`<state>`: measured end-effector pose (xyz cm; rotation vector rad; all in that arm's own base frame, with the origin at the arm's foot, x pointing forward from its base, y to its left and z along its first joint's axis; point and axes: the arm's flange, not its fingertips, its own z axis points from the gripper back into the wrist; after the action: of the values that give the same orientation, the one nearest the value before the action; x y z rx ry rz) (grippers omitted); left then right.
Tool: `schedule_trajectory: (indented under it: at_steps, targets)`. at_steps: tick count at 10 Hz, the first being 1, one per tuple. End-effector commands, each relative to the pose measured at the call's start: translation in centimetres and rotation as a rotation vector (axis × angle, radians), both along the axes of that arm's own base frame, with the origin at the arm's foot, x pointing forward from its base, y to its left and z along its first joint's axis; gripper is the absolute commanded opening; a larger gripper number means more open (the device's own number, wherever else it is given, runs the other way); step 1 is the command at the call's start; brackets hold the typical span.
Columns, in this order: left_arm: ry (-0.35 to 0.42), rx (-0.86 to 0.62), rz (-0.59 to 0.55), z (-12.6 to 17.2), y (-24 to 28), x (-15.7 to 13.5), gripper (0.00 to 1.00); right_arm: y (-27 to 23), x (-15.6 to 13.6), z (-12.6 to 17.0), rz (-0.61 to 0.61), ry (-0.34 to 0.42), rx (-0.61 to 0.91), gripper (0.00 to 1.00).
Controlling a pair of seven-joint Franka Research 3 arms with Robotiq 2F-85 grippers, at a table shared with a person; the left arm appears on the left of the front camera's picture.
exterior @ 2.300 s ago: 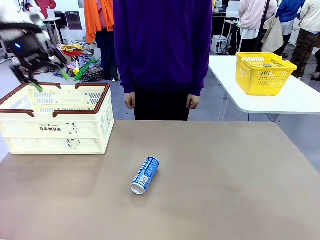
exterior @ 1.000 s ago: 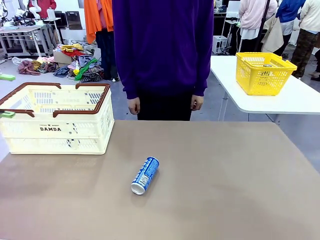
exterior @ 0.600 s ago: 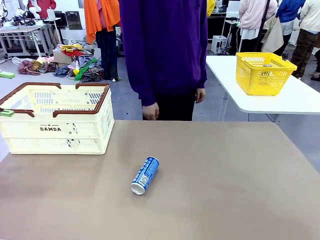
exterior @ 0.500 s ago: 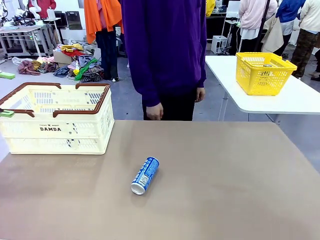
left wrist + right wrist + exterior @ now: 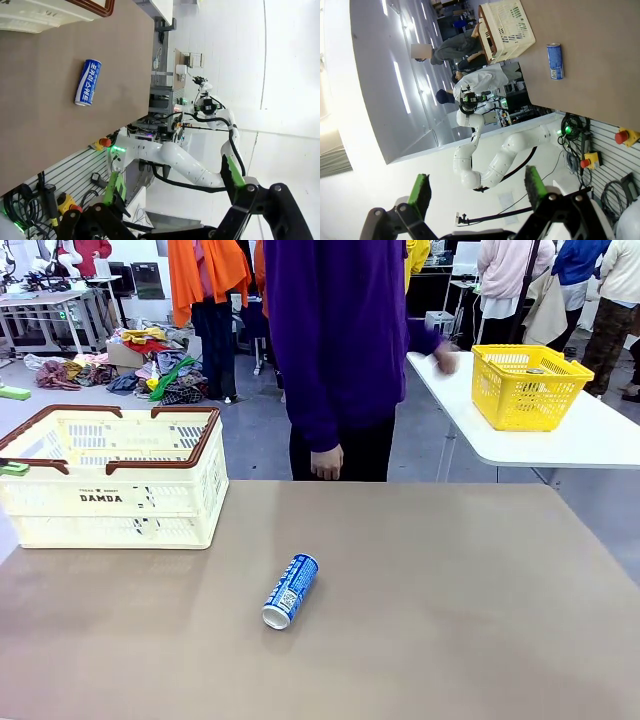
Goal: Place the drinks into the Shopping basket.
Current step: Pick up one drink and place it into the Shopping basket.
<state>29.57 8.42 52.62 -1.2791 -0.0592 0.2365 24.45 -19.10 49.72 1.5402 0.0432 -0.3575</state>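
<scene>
The left pincer (image 5: 172, 175) and right pincer (image 5: 477, 187) both stand spread wide with nothing between their jaws, high and well apart from the desk (image 5: 450, 590), probably to leave it free before a reach. Far ahead of the left pincer lies the blue can (image 5: 291, 591), tipped on its side, silver-topped with white lettering. The Shopping basket (image 5: 100, 500) sits beyond it, cream with a reddish-brown rim.

Brown table (image 5: 450, 590); blue can (image 5: 291, 591) lies on its side mid-table; Shopping basket (image 5: 112, 502) stands at its far left.
</scene>
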Motion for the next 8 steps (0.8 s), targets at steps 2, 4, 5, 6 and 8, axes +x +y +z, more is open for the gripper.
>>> schedule_trajectory:
  at_steps: [2,4,5,6,8]
  targets:
    - [-0.010,-0.019,0.008,0.1,-0.2,0.0,1.00,0.0,-0.1,0.3,-0.003,-0.009,0.002,1.00]
    - [0.000,0.136,-0.030,2.0,-3.6,0.9,1.00,0.0,-0.1,0.3,-0.003,-0.009,0.002,1.00]
    - [0.006,0.261,-0.066,4.2,-9.1,1.4,1.00,0.0,-0.1,0.3,-0.003,-0.009,0.002,1.00]
    - [0.007,0.385,-0.196,5.7,-14.8,1.5,1.00,0.0,-0.1,0.3,-0.003,-0.009,0.002,1.00]
    - [0.044,0.772,-0.254,4.9,-25.4,1.8,1.00,0.0,-0.1,0.3,-0.003,-0.009,0.002,1.00]
